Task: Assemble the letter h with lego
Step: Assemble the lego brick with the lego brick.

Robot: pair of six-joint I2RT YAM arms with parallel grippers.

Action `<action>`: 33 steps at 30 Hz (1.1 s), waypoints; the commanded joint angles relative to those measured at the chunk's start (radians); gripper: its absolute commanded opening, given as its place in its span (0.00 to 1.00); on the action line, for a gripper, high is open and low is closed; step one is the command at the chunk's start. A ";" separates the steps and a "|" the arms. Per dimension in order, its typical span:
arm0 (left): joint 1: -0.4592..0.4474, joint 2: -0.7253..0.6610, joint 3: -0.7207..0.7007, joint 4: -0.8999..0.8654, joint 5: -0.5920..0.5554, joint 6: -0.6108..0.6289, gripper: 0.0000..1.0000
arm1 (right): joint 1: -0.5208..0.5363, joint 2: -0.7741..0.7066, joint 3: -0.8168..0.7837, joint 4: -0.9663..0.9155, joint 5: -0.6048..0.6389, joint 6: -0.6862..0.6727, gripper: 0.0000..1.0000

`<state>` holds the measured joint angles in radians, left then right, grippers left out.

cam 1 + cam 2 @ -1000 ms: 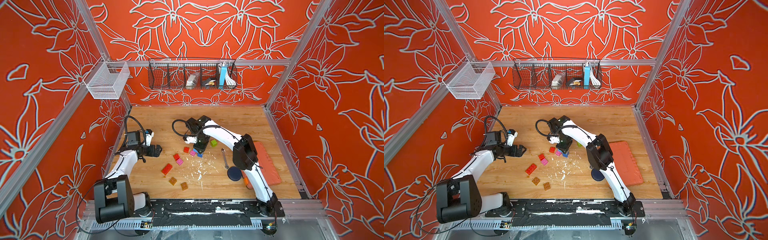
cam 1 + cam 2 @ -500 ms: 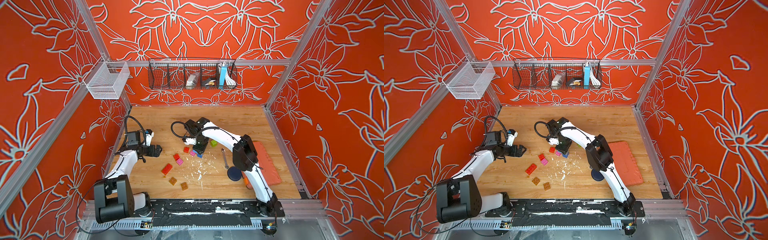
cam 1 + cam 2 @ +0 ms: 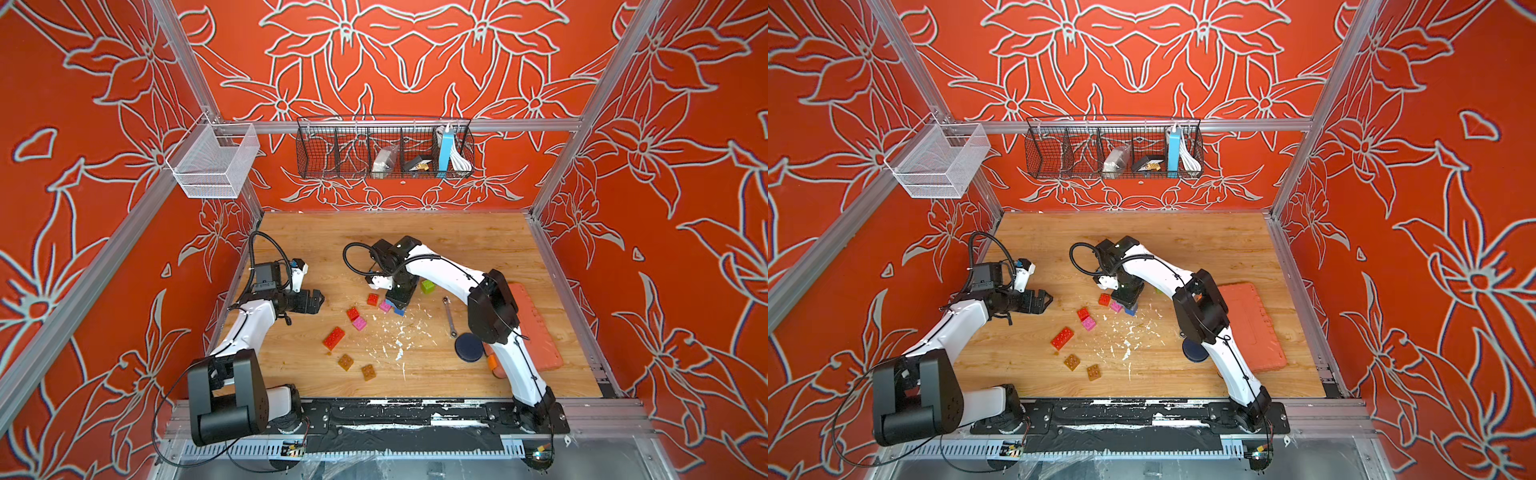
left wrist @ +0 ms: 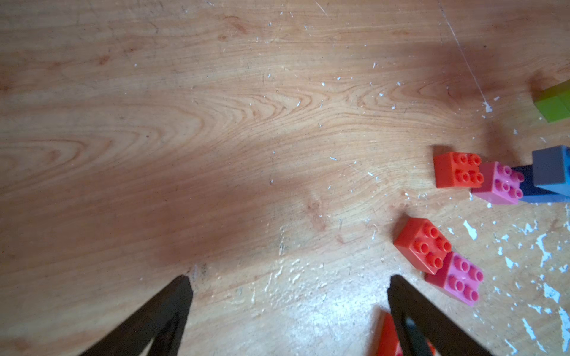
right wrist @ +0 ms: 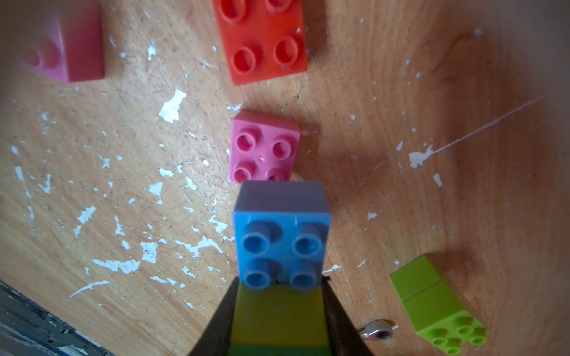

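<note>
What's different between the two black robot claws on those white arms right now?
The left gripper has its jaws wide open; the right gripper has them closed. The left gripper holds nothing; the right gripper clamps a yellow-green plastic brick with a blue studded brick at its end. The left gripper hangs over bare wooden table; the right gripper's load sits beside a pink square brick. Both are black two-fingered claws.
</note>
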<state>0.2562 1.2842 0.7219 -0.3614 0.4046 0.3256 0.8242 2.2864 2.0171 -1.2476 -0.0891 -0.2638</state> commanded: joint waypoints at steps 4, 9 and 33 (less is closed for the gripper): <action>0.006 0.001 0.017 -0.013 0.013 0.018 1.00 | -0.007 0.099 -0.034 -0.058 -0.027 0.094 0.20; 0.006 0.002 0.019 -0.015 0.010 0.016 1.00 | -0.038 -0.050 0.057 -0.117 0.010 0.251 0.20; 0.007 -0.007 0.013 -0.008 0.016 0.018 1.00 | -0.270 -0.222 -0.182 -0.073 -0.024 0.394 0.17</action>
<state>0.2562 1.2842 0.7219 -0.3611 0.4057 0.3260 0.5522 2.0396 1.8591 -1.3281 -0.1032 0.0929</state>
